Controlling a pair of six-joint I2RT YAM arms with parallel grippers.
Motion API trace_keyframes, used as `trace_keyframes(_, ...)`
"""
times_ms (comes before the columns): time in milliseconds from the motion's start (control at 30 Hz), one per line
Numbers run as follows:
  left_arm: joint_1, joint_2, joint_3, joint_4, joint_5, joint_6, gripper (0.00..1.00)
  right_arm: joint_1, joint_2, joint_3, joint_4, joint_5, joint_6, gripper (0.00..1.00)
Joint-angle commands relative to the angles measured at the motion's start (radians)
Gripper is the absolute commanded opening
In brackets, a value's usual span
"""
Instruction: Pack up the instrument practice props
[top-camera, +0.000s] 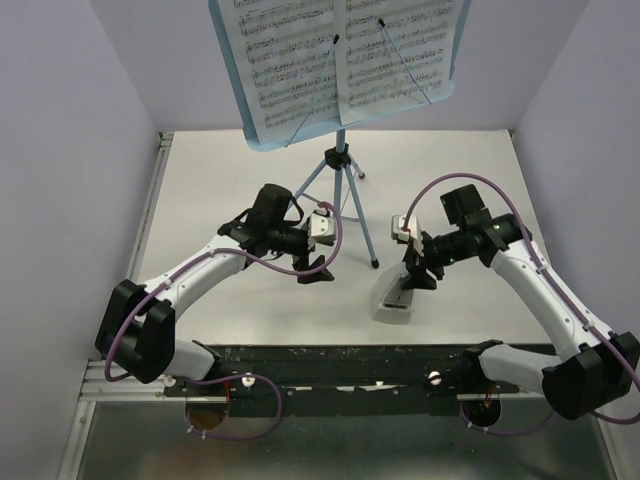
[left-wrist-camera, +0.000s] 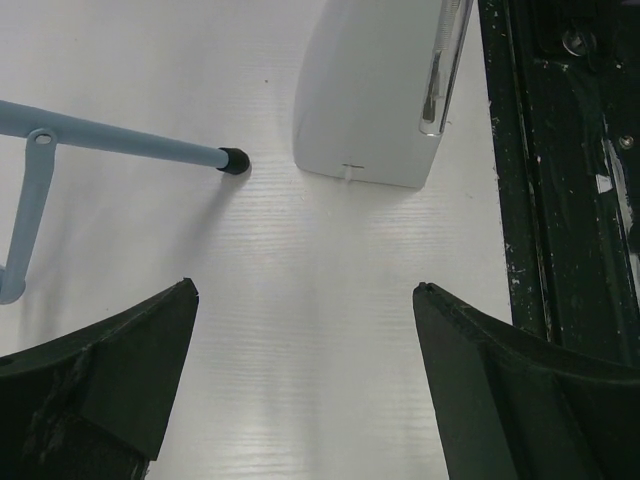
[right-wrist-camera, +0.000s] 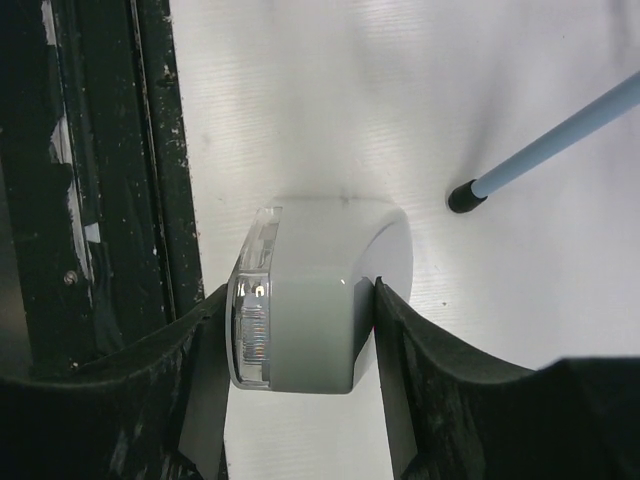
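The light-blue music stand (top-camera: 340, 165) stands on its tripod at the back middle. Its tray (top-camera: 456, 50) holds two white sheet-music pages, left (top-camera: 285, 60) and right (top-camera: 395, 45), under thin wire holders. One tripod leg shows in the left wrist view (left-wrist-camera: 130, 140) and in the right wrist view (right-wrist-camera: 560, 135). My left gripper (top-camera: 315, 268) (left-wrist-camera: 305, 288) is open and empty above the table, near that leg's foot. My right gripper (top-camera: 412, 275) (right-wrist-camera: 298, 290) is shut on a white case with a clear face (top-camera: 395, 298) (right-wrist-camera: 310, 300), which rests on the table. The case also shows in the left wrist view (left-wrist-camera: 370, 90).
A black rail (top-camera: 350, 360) (left-wrist-camera: 560, 200) (right-wrist-camera: 100, 150) runs along the near table edge, close beside the white case. Grey walls (top-camera: 60, 150) close in the left, right and back. The stand's tray overhangs the back of the table.
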Motion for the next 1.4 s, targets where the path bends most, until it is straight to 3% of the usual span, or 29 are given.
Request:
trace_keyframes(0,-0.021,0.039,0.062,-0.017,0.013,0.005,0.99,-0.012,-0.075,-0.026,0.099,-0.108,0.064,0.0)
trace_keyframes(400,0.018,-0.036,0.044,-0.12,-0.031,0.082,0.99,0.063,0.092,0.167,0.248,-0.125,0.211,0.0)
trace_keyframes(533,0.019,-0.07,-0.028,-0.08,-0.1,0.025,0.99,0.134,0.182,0.247,0.33,-0.131,0.279,0.0)
trace_keyframes(667,0.019,-0.072,-0.061,-0.057,-0.084,0.005,0.99,0.143,0.236,0.272,0.418,-0.137,0.325,0.0)
trace_keyframes(833,0.019,-0.042,-0.088,-0.01,-0.058,-0.02,0.99,0.154,0.282,0.253,0.564,-0.149,0.423,0.0)
trace_keyframes(1100,0.012,0.007,-0.134,0.163,-0.128,-0.095,0.99,0.16,0.253,0.141,0.588,-0.112,0.363,0.0)
trace_keyframes(1367,-0.013,0.06,-0.125,0.217,-0.148,-0.104,0.99,0.16,0.206,0.036,0.61,-0.068,0.306,0.0)
